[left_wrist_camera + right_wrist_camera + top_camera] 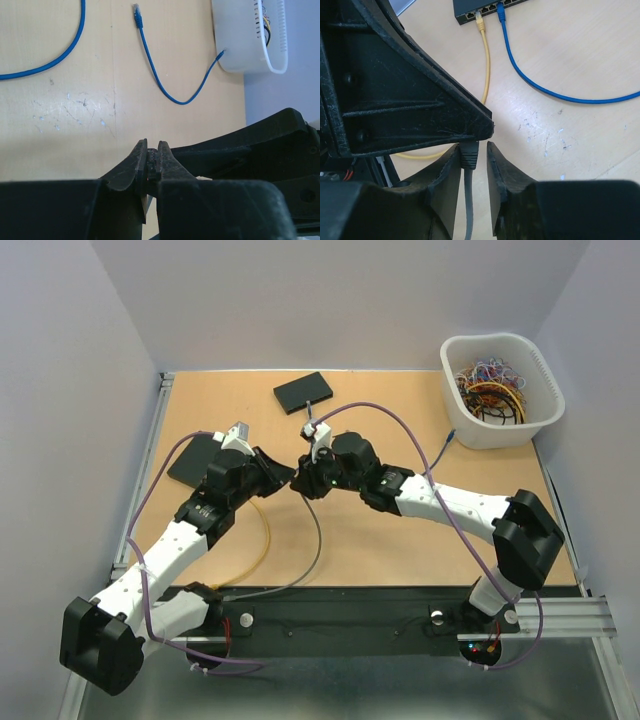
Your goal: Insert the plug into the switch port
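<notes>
**Pinching the plug above mid-desk**

Your left fingers (139,161) are clenched tight, and the plug (469,151) on the grey cable (468,210) runs up into their tips. Your right fingers (446,172) stand partly apart, one on each side of the plug's grey boot. The boot sits close against one finger with a clear gap to the other, so they are not gripping it. The plug hangs above the middle of the desk (400,550), and its cable trails toward the near edge. The switch (470,7) lies well apart from it, toward the left edge, with a yellow cable (487,65) and a blue cable (520,75) plugged in side by side. A white basket (490,432) in the far right corner holds a tangle of coloured cables (490,385).
</notes>
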You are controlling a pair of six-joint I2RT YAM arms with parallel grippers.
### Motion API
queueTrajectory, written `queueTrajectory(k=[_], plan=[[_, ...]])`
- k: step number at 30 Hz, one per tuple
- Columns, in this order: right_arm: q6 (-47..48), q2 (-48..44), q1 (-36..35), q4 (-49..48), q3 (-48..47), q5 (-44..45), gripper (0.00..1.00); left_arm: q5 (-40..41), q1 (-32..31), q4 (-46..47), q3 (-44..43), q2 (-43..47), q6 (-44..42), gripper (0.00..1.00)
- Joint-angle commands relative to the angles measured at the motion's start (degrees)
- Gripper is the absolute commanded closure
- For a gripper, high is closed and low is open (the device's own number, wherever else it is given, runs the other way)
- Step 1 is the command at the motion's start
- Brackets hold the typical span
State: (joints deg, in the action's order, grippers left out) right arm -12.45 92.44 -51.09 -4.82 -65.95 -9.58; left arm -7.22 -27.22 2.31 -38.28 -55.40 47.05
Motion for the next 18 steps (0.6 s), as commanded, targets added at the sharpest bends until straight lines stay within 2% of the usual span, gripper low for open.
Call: queueTrajectory(k=[1, 8, 18], plan=[[0.23, -0.68, -0.41, -0.72, -2.25, 1.23, 0.68, -0.69, -0.29, 2.62, -2.24, 0.82, 0.15, 1.0], [-0.47, -2.09, -0.41, -0.81, -2.34, 0.97, 0.6, -0.51, -0.37, 2.7, -1.97, 0.82, 0.15, 1.0], [-1.0, -3.06, -0.33, -1.07, -1.99, 0.71, 0.63, -0.33, -0.29, 2.79, -1.88, 0.55, -0.11, 1.0]])
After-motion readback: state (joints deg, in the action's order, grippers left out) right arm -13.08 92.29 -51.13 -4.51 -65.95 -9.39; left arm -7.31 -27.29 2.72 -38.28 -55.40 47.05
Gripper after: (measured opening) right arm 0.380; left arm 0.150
